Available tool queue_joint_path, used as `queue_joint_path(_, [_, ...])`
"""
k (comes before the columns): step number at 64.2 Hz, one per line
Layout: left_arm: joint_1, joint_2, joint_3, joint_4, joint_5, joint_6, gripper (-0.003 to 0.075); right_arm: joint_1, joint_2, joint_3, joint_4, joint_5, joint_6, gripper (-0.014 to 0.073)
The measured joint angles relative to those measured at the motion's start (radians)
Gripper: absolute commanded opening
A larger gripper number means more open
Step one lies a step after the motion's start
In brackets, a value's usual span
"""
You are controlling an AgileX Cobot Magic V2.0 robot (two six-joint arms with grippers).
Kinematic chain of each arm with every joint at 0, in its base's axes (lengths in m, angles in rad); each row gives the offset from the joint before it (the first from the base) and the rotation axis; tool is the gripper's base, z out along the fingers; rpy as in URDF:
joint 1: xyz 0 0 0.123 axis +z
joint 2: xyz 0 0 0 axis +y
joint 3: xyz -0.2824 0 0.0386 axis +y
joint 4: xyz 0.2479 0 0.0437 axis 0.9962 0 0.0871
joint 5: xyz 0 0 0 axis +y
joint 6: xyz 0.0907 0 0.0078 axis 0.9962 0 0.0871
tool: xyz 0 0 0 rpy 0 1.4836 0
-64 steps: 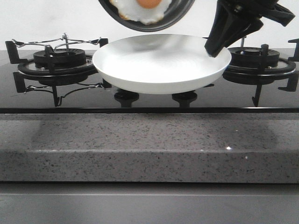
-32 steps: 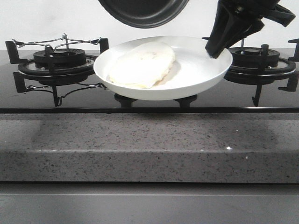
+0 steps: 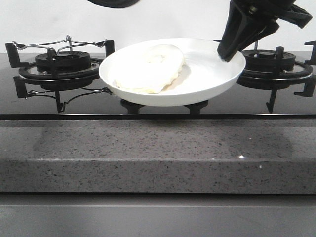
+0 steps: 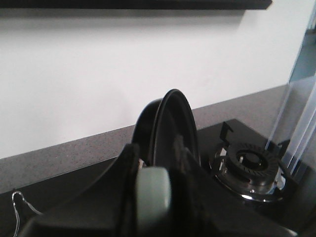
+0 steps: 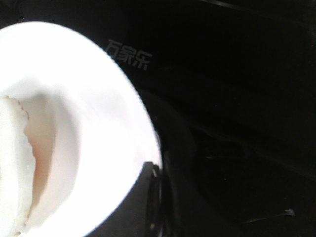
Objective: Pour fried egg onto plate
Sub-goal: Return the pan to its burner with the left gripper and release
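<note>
Front view: the plate (image 3: 207,74) is lifted above the black hob (image 3: 158,101), tilted a little, its right rim gripped by the right hand (image 3: 226,53), which comes down from the upper right. The dark fingers (image 3: 232,42) are closed narrowly on the rim, one above and, as far as can be seen, one below. The fried egg (image 3: 150,69) lies inside the plate, on its left half, pale cream side up with no yolk showing; its edge is wavy and it rests against the plate's inner slope. Left of the plate stands a burner (image 3: 61,66) with a wire pan support, and another burner (image 3: 274,66) sits to the right, partly behind the right hand. At the top edge only a sliver of the black pan (image 3: 112,3) shows. In front runs the speckled grey bench (image 3: 158,155).

The left wrist view shows the left hand (image 4: 158,197) closed on the handle of the pan (image 4: 173,128), which is turned on edge, its rim facing the camera, with the white wall behind it.

In the right wrist view the plate (image 5: 98,128) fills the left part of the frame brightly, the egg (image 5: 12,168) lying at its far side from the gripped rim.
</note>
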Motion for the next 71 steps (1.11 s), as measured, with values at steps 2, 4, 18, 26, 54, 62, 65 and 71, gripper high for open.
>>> queue_joint_path(2, [0.021,0.009,0.000,-0.021,0.010,-0.009,-0.0020,0.000,0.000,0.000,0.000,0.000,0.000,-0.0067])
queue_joint_path(4, [0.046,0.019,0.000,-0.051,0.022,-0.017,-0.0020,0.000,0.000,0.000,0.000,0.000,0.000,-0.0067])
queue_joint_path(18, [0.177,0.100,0.000,-0.187,0.059,-0.086,-0.0020,0.000,0.000,0.000,0.000,0.000,0.000,-0.0067])
queue_joint_path(26, [0.228,0.170,0.000,-0.267,0.059,-0.139,-0.0020,0.000,0.000,0.000,0.000,0.000,0.000,-0.0067])
queue_joint_path(54, [0.337,0.414,0.000,-0.357,0.166,-0.300,-0.0020,0.000,0.000,0.000,0.000,0.000,0.000,-0.0067])
queue_joint_path(62, [0.358,0.470,0.000,-0.372,0.190,-0.335,-0.0020,0.000,0.000,0.000,0.000,0.000,0.000,-0.0067])
queue_joint_path(65, [0.359,0.488,0.000,-0.380,0.195,-0.348,-0.0020,0.000,0.000,0.000,0.000,0.000,0.000,-0.0067])
queue_joint_path(71, [0.360,0.511,0.000,-0.392,0.215,-0.372,-0.0019,0.000,0.000,0.000,0.000,0.000,0.000,-0.0067])
